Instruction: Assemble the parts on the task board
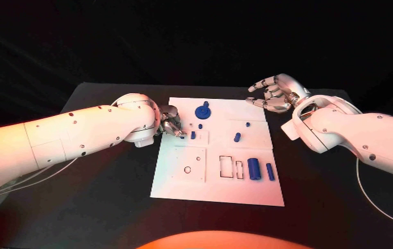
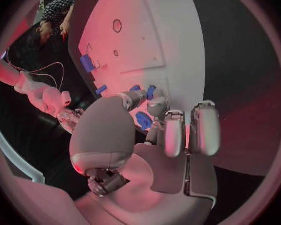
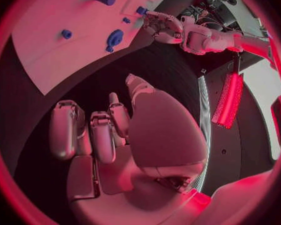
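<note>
Fingertips of the left hand (image 1: pixel 170 121) are closed on a small blue piece at the board (image 1: pixel 218 189) edge. Right hand (image 1: pixel 274 92) hovers, fingers apart, empty.

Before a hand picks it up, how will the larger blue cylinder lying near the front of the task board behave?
The larger blue cylinder lies on its side on the flat white task board, so a push across it would probably make it roll. It looks rigid and smooth, perhaps slippery between fingers. Being small, it is likely light.
</note>
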